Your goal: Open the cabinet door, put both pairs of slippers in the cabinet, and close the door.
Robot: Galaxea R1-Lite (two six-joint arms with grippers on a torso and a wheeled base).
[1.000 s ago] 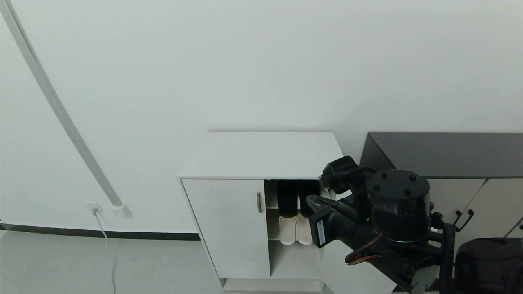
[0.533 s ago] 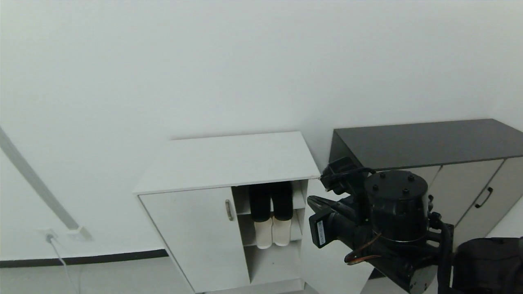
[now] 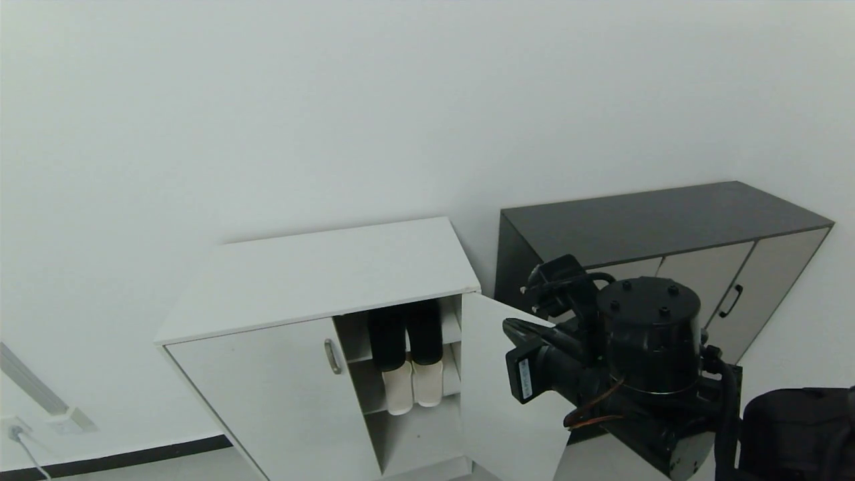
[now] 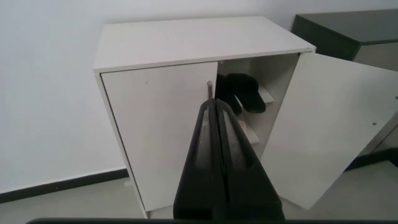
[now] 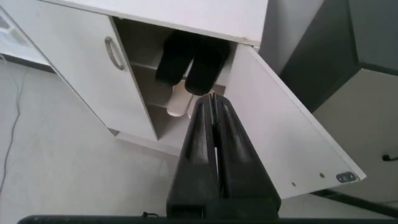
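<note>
Head view: the boxy white cabinet (image 3: pixel 320 274) has smooth matte panels. Its right door (image 3: pixel 507 394) stands swung out and the left door (image 3: pixel 267 394) is shut. Inside, rounded black slippers (image 3: pixel 405 334) sit on the upper shelf, with white slippers (image 3: pixel 414 387) just below.

Left wrist view: the tapered black left gripper (image 4: pixel 211 106) is clenched on nothing.

Right wrist view: the right gripper (image 5: pixel 213 101) is likewise clenched and empty.

The left gripper (image 4: pixel 212 106) hangs in the air with its two fingers pressed flat together and nothing between them. The right gripper (image 5: pixel 213 101) is likewise closed on itself and empty. In the head view, the right arm (image 3: pixel 644 347) is raised and bent at the right side.
</note>
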